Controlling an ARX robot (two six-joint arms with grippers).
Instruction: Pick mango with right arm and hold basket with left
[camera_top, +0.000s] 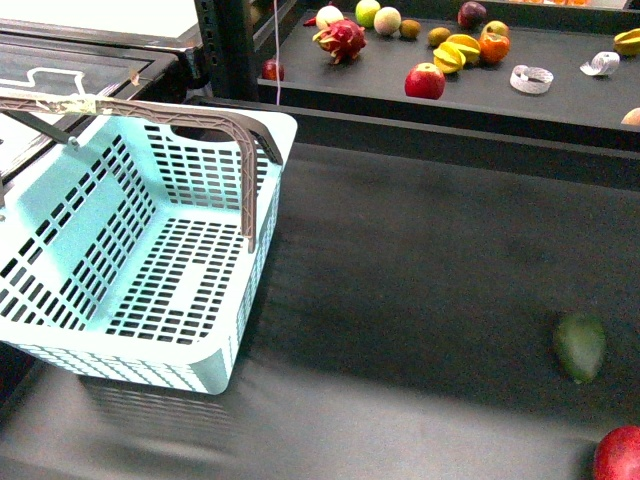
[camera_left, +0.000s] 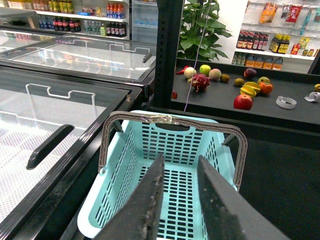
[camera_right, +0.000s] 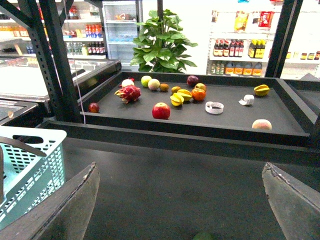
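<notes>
Mango: none certain near my wide-open right gripper (camera_right: 180, 170); yellow fruits (camera_right: 180, 96) lie far ahead on shelf (camera_right: 225, 120). Left gripper (camera_left: 180, 158), narrowly parted, over basket (camera_left: 130, 165).

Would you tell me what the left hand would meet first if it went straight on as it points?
Most likely the fruit shelf ahead: the left hand points nearly level, over the top of the basket, though depth is unclear.
</notes>
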